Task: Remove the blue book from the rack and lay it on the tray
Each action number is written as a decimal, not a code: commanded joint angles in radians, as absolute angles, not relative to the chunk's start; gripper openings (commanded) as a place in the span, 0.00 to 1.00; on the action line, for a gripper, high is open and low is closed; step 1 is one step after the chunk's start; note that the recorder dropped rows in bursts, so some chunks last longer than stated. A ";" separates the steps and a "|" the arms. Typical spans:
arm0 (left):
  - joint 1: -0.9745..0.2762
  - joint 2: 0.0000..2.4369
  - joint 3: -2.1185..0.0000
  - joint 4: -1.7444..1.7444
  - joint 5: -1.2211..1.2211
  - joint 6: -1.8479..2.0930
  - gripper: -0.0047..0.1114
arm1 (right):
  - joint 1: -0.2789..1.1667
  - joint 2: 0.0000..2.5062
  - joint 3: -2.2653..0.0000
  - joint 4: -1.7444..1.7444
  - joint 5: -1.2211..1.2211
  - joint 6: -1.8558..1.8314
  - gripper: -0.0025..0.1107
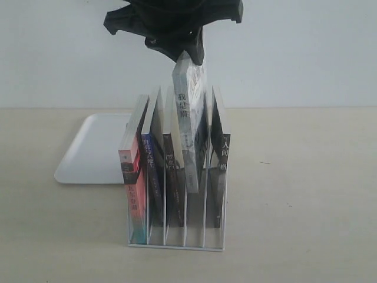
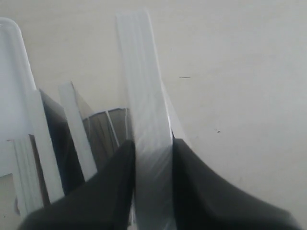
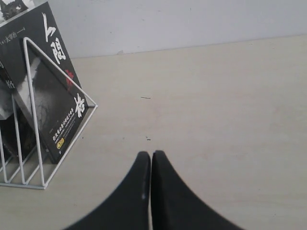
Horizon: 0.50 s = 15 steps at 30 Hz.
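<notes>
Left tool (image 2: 152,143): clamped on the top edge of the grey-white book (image 2: 144,86), a paperback whose pale page edge runs out between the two black fingers. The grip sits across the thickness, one finger on each cover.

Right tool (image 3: 151,155): fingers together and holding nothing, over bare pale wooden table (image 1: 294,206) just beside the rack's outer end.

The grey-white book stands in the fourth slot from the left in the exterior view. It sits well proud of its neighbours, with its lower part between the wires. Its spine reads pale grey-white in this light and the cover face beside it is dark, so I judge it not to be the task's book.

Handling, in my judgement: the book is light, the covers look glossy, and the block will flex if held by one edge alone. A firm pinch near the spine end of the top edge should keep it from swinging or sliding out. It should come straight up, because the dividers leave little room to tilt.

The white wire rack with upright dividers (image 1: 177,244) holds four more books. One is a pink-red-spined book (image 1: 131,171) at the left end, and a black-covered book with white characters (image 3: 53,105) is at the right end.

The flat white plastic tray with rounded corners (image 1: 94,153) lies on the table beyond the rack, to the left. The rack hides part of it, and nothing shows on the part I can see.
</notes>
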<state>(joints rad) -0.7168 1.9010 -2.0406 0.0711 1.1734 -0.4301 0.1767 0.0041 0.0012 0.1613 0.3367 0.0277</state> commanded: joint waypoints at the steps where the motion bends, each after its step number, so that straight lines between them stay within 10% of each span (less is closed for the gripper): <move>1: -0.721 1.932 -2.034 0.068 1.153 -0.421 0.08 | 0.171 0.000 0.000 0.151 0.335 0.025 0.02; 15: -0.733 2.050 -2.034 0.079 1.154 -0.398 0.10 | 0.171 0.000 0.000 0.151 0.335 0.025 0.02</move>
<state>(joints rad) -0.7281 2.0608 -2.0321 0.0708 1.1692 -0.4249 0.1767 0.0041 0.0012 0.1613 0.3367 0.0277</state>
